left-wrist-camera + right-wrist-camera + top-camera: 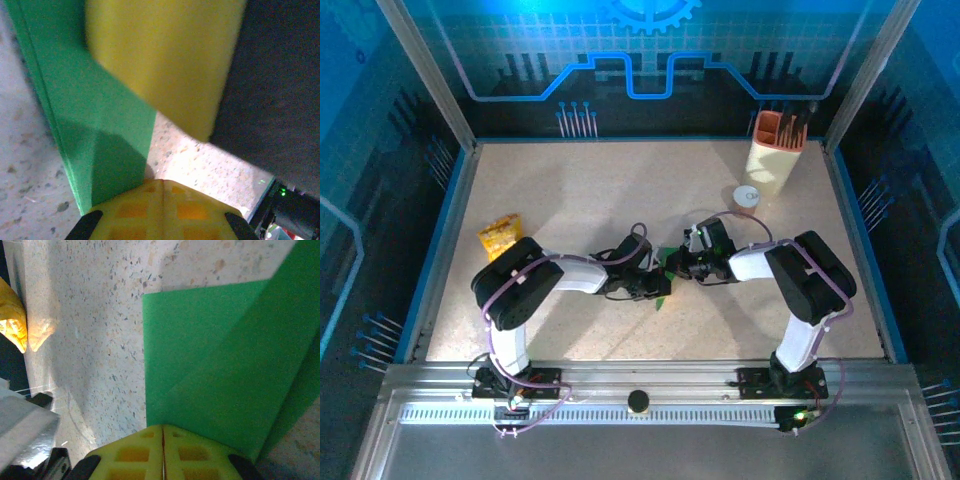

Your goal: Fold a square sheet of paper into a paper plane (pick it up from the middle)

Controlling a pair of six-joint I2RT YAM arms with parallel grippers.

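Speckled beige desk (580,190), blue-lit cell. Thin bright-green sheet of paper (210,370) lies right of crinkled yellow-orange snack packet (501,237), diagonal fold + layered edges in, no dart yet. Left jaws & right jaws both shut, tips on it; nipped or pressing, can't tell. Most folds left, I reckon.

A speckled beige desk (570,190) with a blue rim (438,245) sits inside dark wall panels (500,50) printed with a grid, circuit lines and a gear emblem (650,12), all glowing blue. Slanted metal posts (425,70) frame the back corners. A pale aluminium rail (670,378) runs along the near edge, and bright light on the desktop leaves soft shadows.
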